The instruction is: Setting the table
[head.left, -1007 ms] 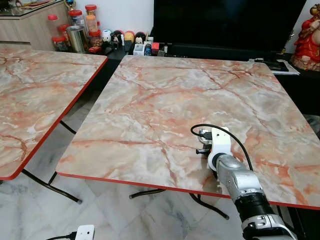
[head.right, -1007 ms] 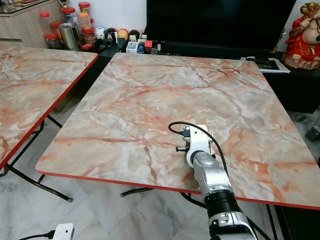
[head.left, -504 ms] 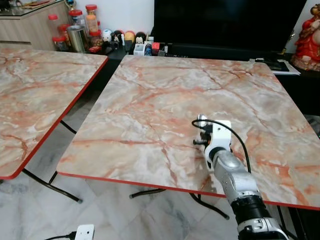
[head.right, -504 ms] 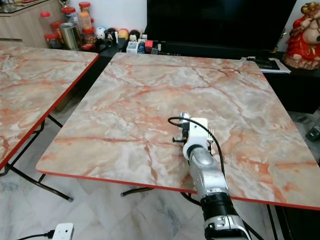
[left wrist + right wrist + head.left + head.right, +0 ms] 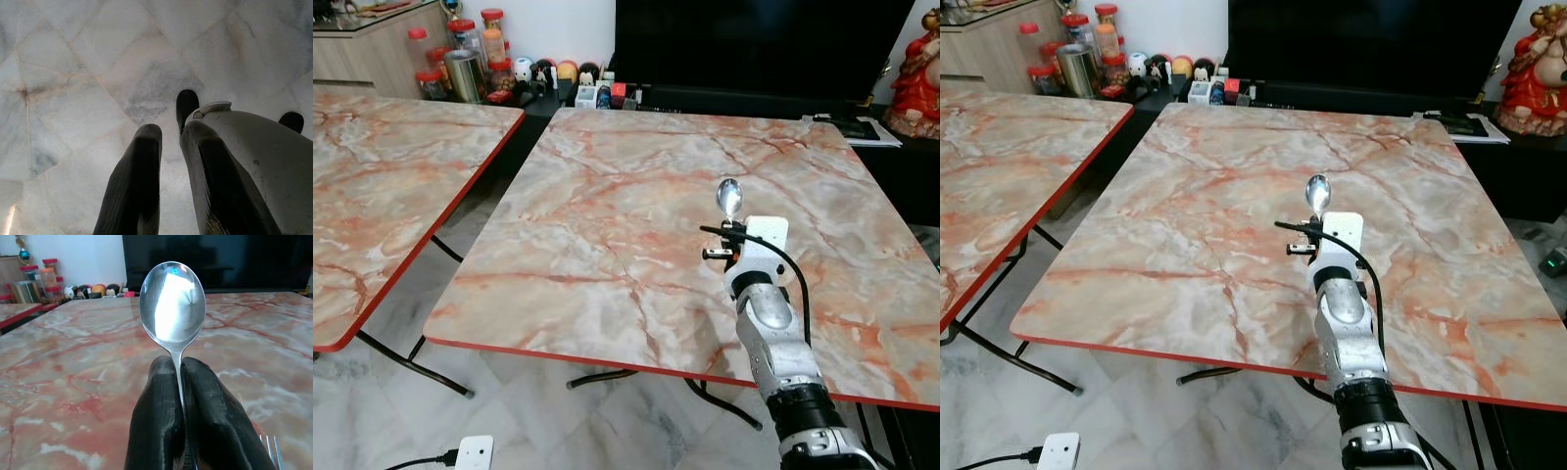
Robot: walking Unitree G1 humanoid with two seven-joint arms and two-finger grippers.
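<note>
The right gripper (image 5: 182, 382) is closed tight on the thin handle of a metal spoon (image 5: 172, 303), its two black fingers (image 5: 156, 416) pressed together with the handle pinched between them. The spoon stands nearly upright out of the fingertips, bowl uppermost, and the shiny bowl mirrors a bright patch of the room. In the head views the spoon's bowl (image 5: 730, 198) rises just above the white wrist block of the right arm (image 5: 773, 333), which reaches in over the near edge of the surface (image 5: 607, 196), a marble-patterned top with a red rim. The spoon is held above this surface, right of its middle and towards the near edge.

Just beside the right gripper, low at the picture's edge in the wrist view, the tines of a fork (image 5: 269, 443) can be seen.

No writing or label can be read anywhere.

The left gripper (image 5: 166, 142) hangs over a pale marble floor (image 5: 88, 73), its fingers a little apart with nothing between them.

A second marble-patterned table (image 5: 382, 186) stands to the left of the surface, well apart from the spoon, and jars with red lids (image 5: 460, 49) stand beyond the far left corner.
</note>
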